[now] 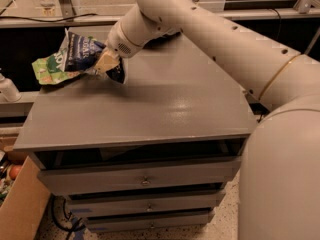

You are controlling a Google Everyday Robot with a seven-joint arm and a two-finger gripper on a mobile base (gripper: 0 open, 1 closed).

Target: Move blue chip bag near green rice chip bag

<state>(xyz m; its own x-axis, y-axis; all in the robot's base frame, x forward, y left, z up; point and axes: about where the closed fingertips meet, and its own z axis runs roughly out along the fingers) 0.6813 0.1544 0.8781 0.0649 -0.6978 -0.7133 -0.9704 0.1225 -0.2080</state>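
Observation:
My gripper [106, 64] is over the far left part of the grey cabinet top [160, 104]. It is shut on the blue chip bag [81, 54], a dark navy crinkly bag with white lettering, held just above the surface. The green rice chip bag [50, 68] lies at the far left edge of the top, directly behind and under the blue bag, which overlaps its right part. My pale arm [210, 39] reaches in from the right and hides the back right of the top.
The cabinet has stacked drawers [145, 181] below the top. A cardboard box [20, 209] stands on the floor at the lower left. A white bottle-like object [7, 89] is left of the cabinet. A shelf rail [60, 19] runs behind.

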